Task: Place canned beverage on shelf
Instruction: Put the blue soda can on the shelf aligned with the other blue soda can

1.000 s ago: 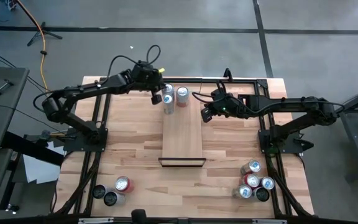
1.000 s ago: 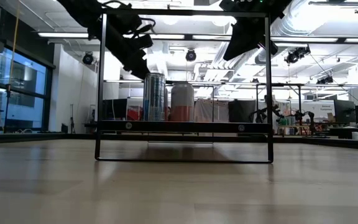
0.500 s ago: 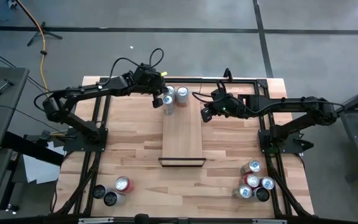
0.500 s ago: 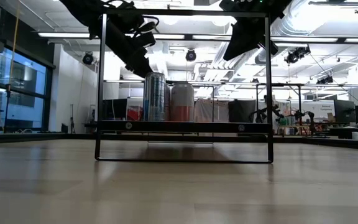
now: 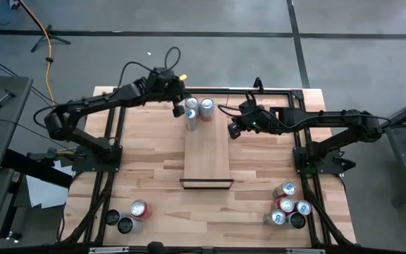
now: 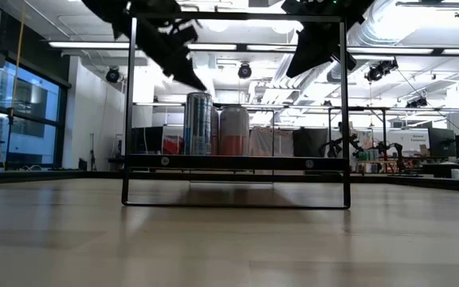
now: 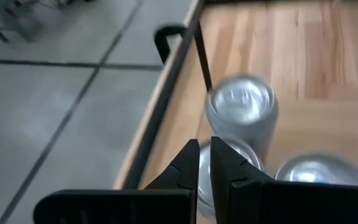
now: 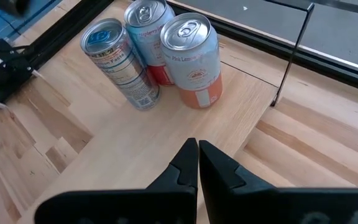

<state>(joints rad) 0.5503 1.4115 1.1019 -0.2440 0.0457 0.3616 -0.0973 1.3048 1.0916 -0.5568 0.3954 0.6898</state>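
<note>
Standing three cans (image 5: 196,109) on shelf (image 5: 207,152); both jaws clenched empty; loose cans (image 5: 288,206), table (image 5: 154,162) corners

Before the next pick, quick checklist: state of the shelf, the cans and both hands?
1. Three cans upright at the shelf's far end: ok.
2. Left hand shut, holding nothing, beside those cans: ok.
3. Right hand shut, holding nothing, just off the shelf's right edge: ok.
4. Shelf's near half bare for more cans: ok.
5. Supply cans at the table's near right corner, more at near left: ok.
</note>
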